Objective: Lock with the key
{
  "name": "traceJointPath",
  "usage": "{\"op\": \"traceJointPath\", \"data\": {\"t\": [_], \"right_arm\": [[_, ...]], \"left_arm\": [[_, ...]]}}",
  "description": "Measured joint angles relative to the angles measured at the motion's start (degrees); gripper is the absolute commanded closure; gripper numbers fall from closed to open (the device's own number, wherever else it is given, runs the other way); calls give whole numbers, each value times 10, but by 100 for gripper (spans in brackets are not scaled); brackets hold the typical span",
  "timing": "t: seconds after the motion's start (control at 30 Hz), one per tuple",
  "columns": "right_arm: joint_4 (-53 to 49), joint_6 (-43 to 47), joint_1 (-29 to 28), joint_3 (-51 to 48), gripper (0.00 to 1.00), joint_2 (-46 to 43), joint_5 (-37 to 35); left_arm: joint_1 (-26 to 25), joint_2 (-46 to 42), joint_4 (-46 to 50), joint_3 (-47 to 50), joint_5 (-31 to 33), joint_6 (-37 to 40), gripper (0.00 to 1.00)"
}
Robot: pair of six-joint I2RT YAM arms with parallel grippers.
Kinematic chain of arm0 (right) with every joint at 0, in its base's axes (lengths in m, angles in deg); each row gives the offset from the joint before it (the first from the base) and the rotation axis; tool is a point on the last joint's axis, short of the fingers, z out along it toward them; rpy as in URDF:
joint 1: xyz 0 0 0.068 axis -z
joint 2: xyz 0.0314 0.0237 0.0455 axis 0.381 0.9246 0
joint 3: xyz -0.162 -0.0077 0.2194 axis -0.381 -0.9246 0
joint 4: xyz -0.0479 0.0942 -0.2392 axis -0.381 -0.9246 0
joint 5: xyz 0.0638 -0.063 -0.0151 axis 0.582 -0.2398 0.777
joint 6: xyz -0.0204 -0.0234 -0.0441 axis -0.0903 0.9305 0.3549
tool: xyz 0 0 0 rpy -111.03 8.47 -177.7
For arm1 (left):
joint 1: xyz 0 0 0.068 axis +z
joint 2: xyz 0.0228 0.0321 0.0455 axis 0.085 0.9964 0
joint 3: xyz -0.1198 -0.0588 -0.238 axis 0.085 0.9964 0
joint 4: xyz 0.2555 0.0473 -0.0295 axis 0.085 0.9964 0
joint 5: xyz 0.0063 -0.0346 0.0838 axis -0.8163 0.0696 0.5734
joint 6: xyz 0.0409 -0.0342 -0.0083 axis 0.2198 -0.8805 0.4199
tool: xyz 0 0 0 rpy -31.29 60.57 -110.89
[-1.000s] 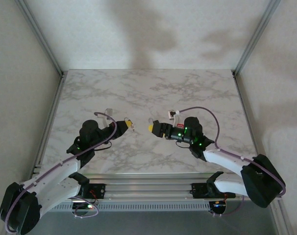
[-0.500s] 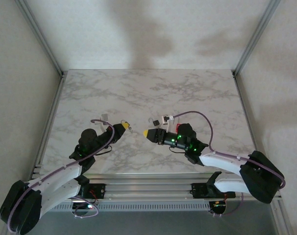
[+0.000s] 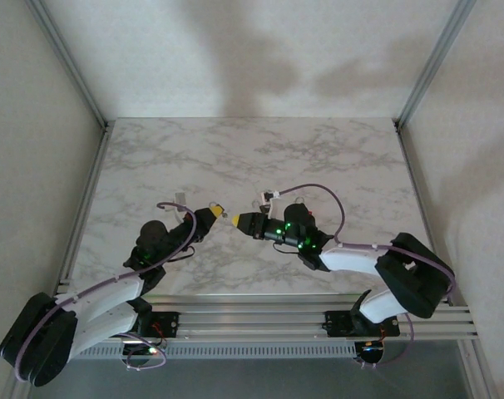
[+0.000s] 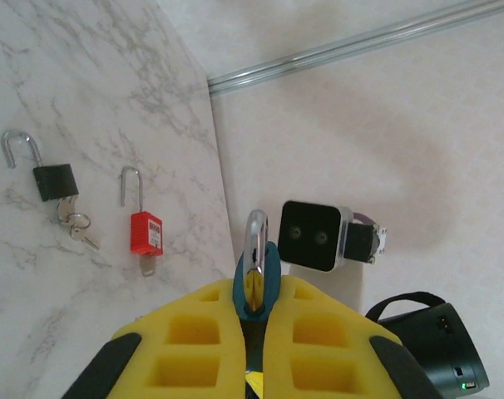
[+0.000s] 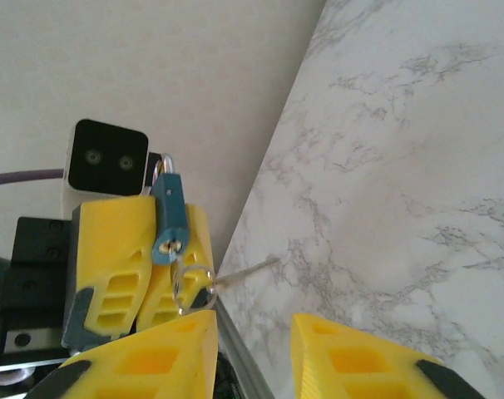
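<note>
1. Marble bench (image 3: pixel 318 158), seen from above: the left gripper (image 3: pixel 213 213) and right gripper (image 3: pixel 237 220) meet almost tip to tip over its near middle. The lock between them is too small to make out here.
2. Left wrist: the yellow fingers (image 4: pixel 318 332) are clamped on a teal padlock (image 4: pixel 254 278), with its silver shackle (image 4: pixel 256 229) pointing toward the camera. A black padlock (image 4: pixel 52 179) and a red padlock (image 4: pixel 145 231) lie side by side on the bench, apart from each other, both with raised shackles.
3. Right wrist: this arm's own fingers (image 5: pixel 352 357) stand apart with nothing between them, just short of the teal padlock. A key ring (image 5: pixel 192 283) dangles from the padlock's keyhole end.
   - The key is small and swings freely, so the fingers could close beside it.
   - A nudge or hard twist could turn the padlock in the soft pads, or push it out.
</note>
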Motion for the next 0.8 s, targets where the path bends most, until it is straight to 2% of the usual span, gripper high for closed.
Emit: {"op": "traceJointPath", "data": {"t": [0.6,0.8], "right_arm": [[7,5,0,27,74,14,-11],[15,2,-4,37,77,47,-8]], "left_arm": [[0,9,-39,37,0,-49,100],[0,27,-59,38,0,-60,100]]}}
